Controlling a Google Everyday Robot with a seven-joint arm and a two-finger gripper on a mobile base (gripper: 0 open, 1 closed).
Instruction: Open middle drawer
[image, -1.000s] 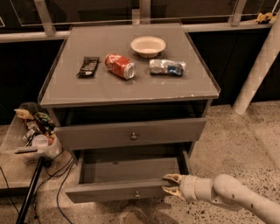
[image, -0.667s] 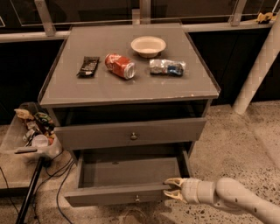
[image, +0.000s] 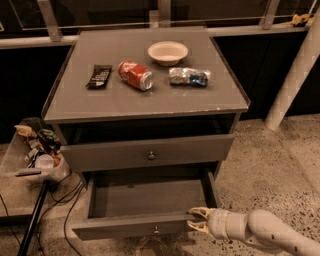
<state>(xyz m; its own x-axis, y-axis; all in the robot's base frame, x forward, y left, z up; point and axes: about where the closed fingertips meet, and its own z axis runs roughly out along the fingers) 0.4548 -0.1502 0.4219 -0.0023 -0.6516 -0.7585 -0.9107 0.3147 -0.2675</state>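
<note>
Grey middle drawer (image: 150, 200) stands pulled well out beneath the worktop (image: 150, 105), its shallow tray in view. The gripper (image: 194, 220) sits low at the right end of the drawer's front with its fingers spread apart; whether they touch the front I cannot tell. On the worktop a bowl (image: 168, 52) lies near the back edge, a red can (image: 135, 75) at the centre, a dark wrapper (image: 99, 76) leftward and a crumpled bag (image: 189, 77) rightward.

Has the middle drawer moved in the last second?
Yes. The middle drawer has slid slightly further out from under the cabinet top, toward the camera; the tool at its front right corner came with it.
</note>
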